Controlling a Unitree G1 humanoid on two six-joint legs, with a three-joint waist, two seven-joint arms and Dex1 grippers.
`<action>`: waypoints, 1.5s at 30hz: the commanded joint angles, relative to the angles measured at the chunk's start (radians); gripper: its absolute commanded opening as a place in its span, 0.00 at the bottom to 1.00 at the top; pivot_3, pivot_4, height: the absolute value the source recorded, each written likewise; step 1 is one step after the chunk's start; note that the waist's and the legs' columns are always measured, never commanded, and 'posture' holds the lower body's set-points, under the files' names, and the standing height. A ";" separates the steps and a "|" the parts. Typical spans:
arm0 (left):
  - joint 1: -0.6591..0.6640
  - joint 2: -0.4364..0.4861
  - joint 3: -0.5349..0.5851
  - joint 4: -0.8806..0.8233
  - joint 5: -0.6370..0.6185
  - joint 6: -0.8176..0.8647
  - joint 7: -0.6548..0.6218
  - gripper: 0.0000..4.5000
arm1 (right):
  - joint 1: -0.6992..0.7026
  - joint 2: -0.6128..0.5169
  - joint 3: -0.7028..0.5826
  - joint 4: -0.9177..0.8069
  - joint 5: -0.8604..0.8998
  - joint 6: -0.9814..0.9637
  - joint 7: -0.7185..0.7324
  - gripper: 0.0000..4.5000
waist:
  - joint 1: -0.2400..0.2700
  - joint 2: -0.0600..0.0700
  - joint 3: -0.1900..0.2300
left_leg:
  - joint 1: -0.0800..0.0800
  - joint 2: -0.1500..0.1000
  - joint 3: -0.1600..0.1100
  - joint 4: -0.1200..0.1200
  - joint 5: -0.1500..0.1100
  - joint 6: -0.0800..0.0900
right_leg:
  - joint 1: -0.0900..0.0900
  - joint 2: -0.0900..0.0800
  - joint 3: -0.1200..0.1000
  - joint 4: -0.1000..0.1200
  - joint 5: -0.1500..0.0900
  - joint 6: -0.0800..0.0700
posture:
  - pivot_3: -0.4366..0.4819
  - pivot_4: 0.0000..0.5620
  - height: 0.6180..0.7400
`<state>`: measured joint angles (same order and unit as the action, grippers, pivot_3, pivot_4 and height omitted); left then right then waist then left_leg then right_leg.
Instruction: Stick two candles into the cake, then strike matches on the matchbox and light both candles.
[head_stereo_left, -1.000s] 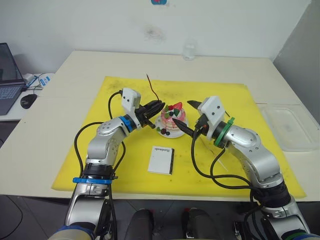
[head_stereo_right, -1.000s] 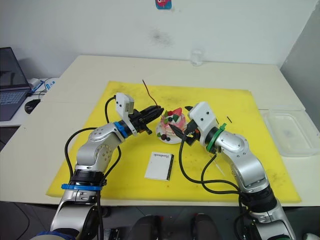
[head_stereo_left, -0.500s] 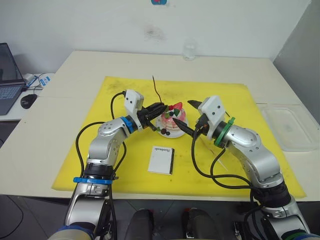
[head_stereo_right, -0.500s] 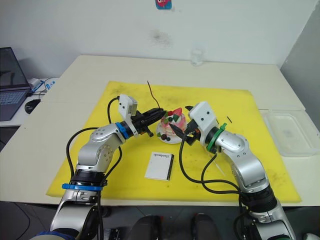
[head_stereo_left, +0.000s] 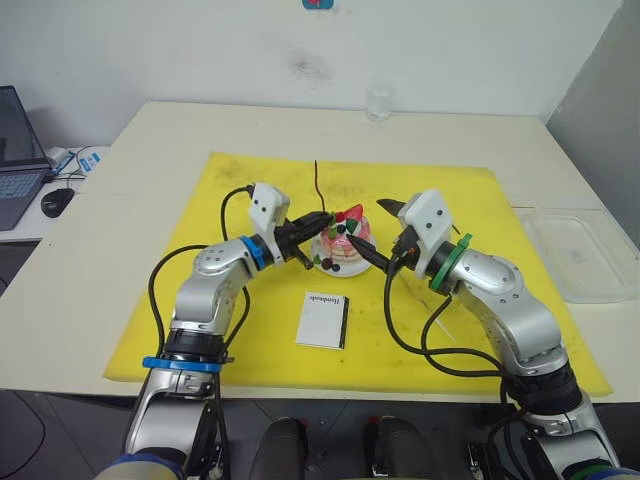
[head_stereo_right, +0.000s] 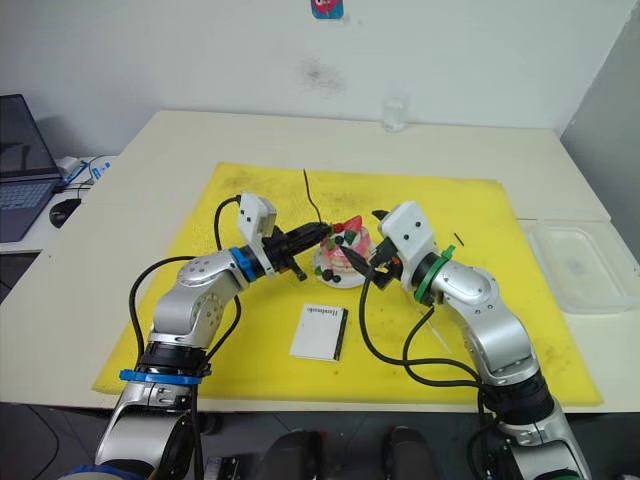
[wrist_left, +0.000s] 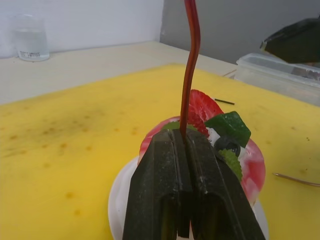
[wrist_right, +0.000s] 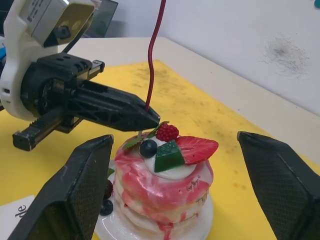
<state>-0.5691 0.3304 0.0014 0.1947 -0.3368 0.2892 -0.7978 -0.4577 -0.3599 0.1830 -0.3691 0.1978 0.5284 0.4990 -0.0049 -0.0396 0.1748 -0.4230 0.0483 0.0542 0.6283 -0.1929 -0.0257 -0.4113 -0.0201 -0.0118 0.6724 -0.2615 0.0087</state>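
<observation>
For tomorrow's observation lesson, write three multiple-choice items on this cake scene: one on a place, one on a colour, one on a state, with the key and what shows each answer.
1. Where does the matchbox lie?
A. on the yellow mat, nearer the robot than the cake
B. in the clear tray
C. on the laptop

2. What colour is the candle in the left gripper?
A. pale tan
B. dark red
C. blue

3. How is the right gripper?
A. shut on a match
B. shut on the cake
C. open, one finger on either side of the cake

Key: 1 A, the white box lies on the mat in front of the cake. 2 B, the left wrist view shows a red stick between shut fingers. 3 C, the right wrist view shows its fingers wide apart.
</observation>
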 joint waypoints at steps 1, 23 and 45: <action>0.000 -0.002 -0.015 -0.018 0.011 -0.023 -0.007 0.01 | -0.008 0.004 -0.021 -0.025 -0.003 -0.028 -0.004 0.93 | 0.000 0.000 0.000 | 0.000 0.000 0.000 0.000 0.000 0.000 | 0.000 0.000 0.000 0.000 0.000 0.000 | 0.48 0.27 1.00; 0.033 0.068 0.040 -0.131 -0.030 0.033 -0.010 0.60 | 0.011 -0.012 -0.039 -0.040 -0.009 -0.021 0.009 0.93 | -0.001 0.000 0.000 | 0.000 0.000 0.000 0.000 0.000 0.000 | 0.000 0.000 0.000 0.000 0.000 0.000 | 0.48 0.27 1.00; 0.166 0.362 -0.069 -0.449 -0.134 0.034 -0.419 1.00 | 0.621 -0.419 -0.304 -0.255 0.130 0.091 0.227 0.93 | 0.001 0.000 0.000 | 0.000 0.002 0.000 -0.001 -0.001 0.002 | 0.002 -0.002 0.000 -0.008 -0.001 -0.002 | 0.48 0.27 1.00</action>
<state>-0.3871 0.6990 -0.0642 -0.2400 -0.4723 0.3461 -1.2148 0.1594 -0.7838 -0.1308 -0.6077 0.3530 0.6546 0.7494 -0.0043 -0.0393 0.1749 -0.4232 0.0498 0.0542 0.6275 -0.1941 -0.0242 -0.4090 -0.0220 -0.0116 0.6646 -0.2621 0.0071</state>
